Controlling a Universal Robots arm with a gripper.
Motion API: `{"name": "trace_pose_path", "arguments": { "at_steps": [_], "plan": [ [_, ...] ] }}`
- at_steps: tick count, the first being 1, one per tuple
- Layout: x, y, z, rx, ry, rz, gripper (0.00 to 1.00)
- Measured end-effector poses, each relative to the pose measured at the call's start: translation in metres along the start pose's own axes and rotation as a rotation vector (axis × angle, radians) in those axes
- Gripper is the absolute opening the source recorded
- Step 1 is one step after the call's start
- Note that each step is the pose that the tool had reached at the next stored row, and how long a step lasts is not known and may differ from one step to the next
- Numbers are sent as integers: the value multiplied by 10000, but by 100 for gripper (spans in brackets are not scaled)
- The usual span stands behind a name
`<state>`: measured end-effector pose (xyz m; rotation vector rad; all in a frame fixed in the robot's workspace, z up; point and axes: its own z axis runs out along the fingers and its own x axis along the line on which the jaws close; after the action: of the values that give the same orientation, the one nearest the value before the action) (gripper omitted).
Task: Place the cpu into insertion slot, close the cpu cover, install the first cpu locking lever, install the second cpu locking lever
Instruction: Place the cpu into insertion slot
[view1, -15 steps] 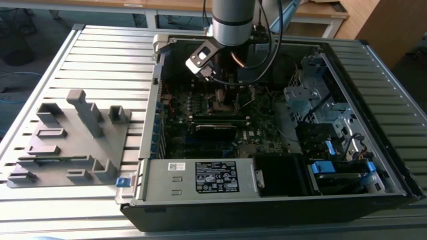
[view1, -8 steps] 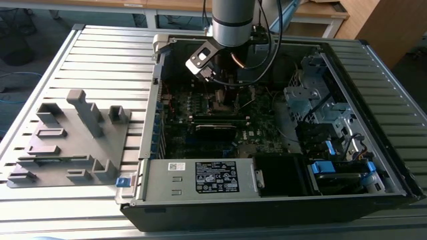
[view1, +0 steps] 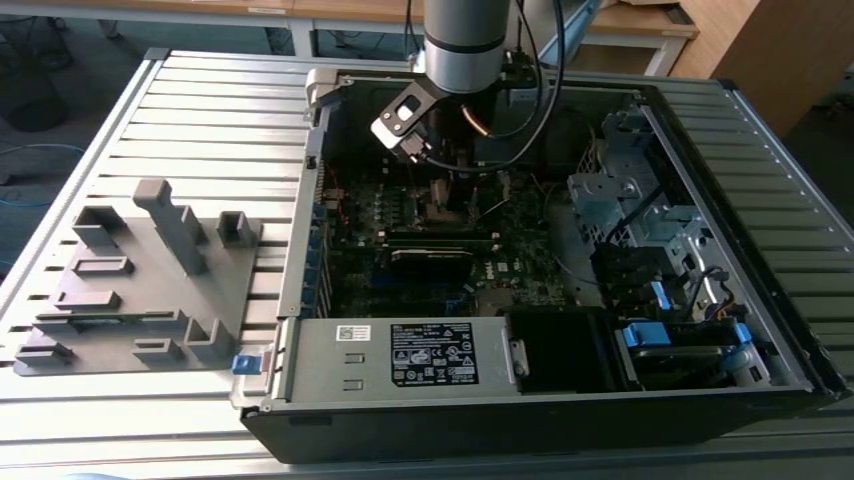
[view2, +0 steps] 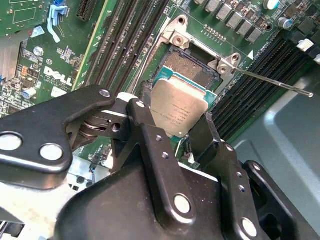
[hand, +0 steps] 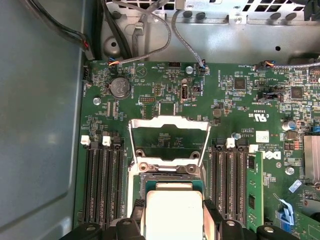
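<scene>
White logo lettering (view2: 57, 76) marks the motherboard (view2: 30, 15); illegibly fine print covers the label sticker (view1: 434, 353) and cpu (view2: 178, 111).

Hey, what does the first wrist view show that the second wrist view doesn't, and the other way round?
First wrist view: the silvery cover standing open beyond the socket, a round battery and a green memory stick.
Second wrist view: a thin lever sticking out from the socket's corner, and the black links of the gripper.
Both wrist views: the gripper shut on the chip over the socket, with long black memory slots on either side.
</scene>
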<state>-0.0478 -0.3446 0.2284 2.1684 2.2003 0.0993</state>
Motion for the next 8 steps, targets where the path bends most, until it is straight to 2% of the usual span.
{"name": "trace_pose_path", "arguments": {
  "at_steps": [4, 8],
  "plan": [
    [3, -2, 21, 0, 1, -1, 54],
    [3, -8, 81, 0, 1, -1, 54]
  ]
}}
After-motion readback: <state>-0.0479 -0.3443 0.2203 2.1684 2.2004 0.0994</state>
